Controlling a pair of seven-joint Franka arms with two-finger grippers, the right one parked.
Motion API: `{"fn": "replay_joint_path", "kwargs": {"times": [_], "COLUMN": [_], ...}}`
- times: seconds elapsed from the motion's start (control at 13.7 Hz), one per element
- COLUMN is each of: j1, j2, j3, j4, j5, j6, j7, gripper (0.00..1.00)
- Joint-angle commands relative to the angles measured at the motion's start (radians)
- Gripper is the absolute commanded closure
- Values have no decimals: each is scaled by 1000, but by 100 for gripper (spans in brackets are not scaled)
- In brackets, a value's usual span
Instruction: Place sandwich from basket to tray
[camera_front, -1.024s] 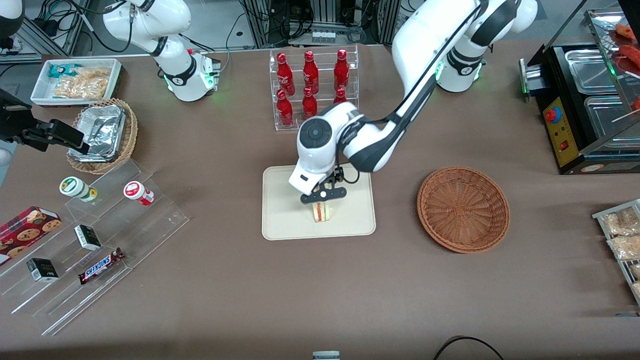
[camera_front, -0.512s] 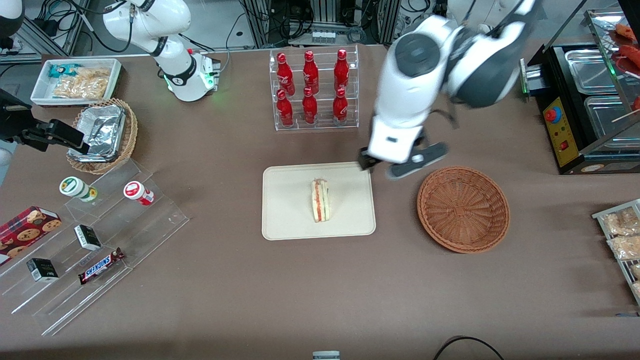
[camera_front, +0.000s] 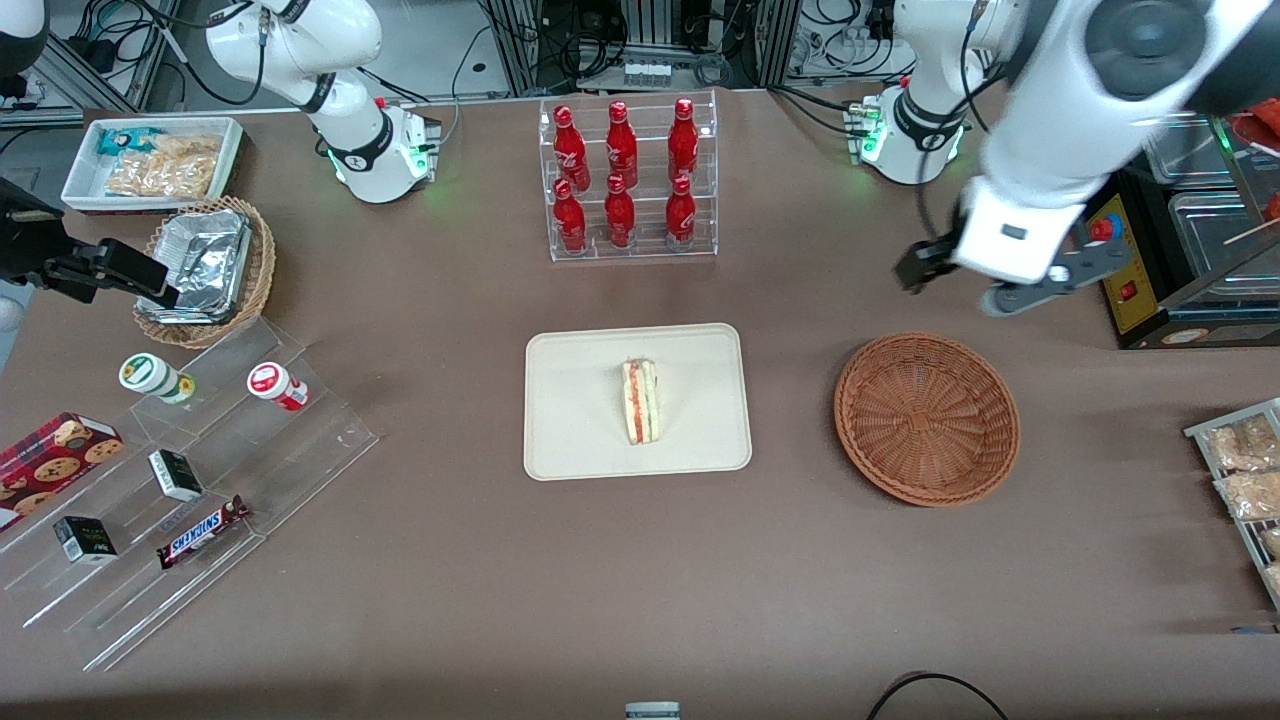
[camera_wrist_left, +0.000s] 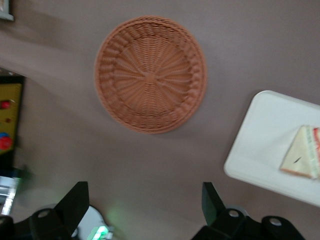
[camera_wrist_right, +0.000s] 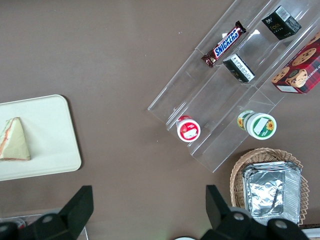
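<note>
The sandwich (camera_front: 640, 402), a pale wedge with red and green filling, lies alone on the cream tray (camera_front: 570, 440) at the middle of the table. It also shows on the tray (camera_wrist_left: 260, 145) in the left wrist view (camera_wrist_left: 301, 159). The reddish-brown wicker basket (camera_front: 927, 417) is empty and sits beside the tray toward the working arm's end; it shows in the left wrist view too (camera_wrist_left: 150, 73). My left gripper (camera_front: 955, 285) is open and empty, raised high above the table, farther from the front camera than the basket. Its black fingers (camera_wrist_left: 75, 202) stand wide apart.
A clear rack of red bottles (camera_front: 625, 180) stands farther from the front camera than the tray. A black food warmer (camera_front: 1170, 220) is close beside the gripper. Snack shelves (camera_front: 180, 470), a foil-filled basket (camera_front: 205, 270) and a white bin (camera_front: 155, 160) lie toward the parked arm's end.
My gripper let go of the sandwich on the tray, rose, and swung away toward the working arm's end, past the basket. The sandwich stays on the tray.
</note>
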Motion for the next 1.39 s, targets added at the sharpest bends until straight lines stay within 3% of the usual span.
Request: {"fn": "replay_joint_path", "kwargs": {"times": [0.0,0.29,0.51,0.73,0.88,1.02,1.32], "j1": [97,194,260,201,154,104,111], "j2": [-55,-81,-75,-20,-9,0,-6], "j3": [-10,-10,-10,-10,-4,68,96], "j4": [-33,-41,-20,35,39,58,71], "j5": [-15,-17,-79,-57,8,2,-18], "j6": [-49,-69,-66,-68,-57,-25,-26], "j7": [183,401,459,452,446,455,459], "gripper": [0,0,0,0,0,0,0]}}
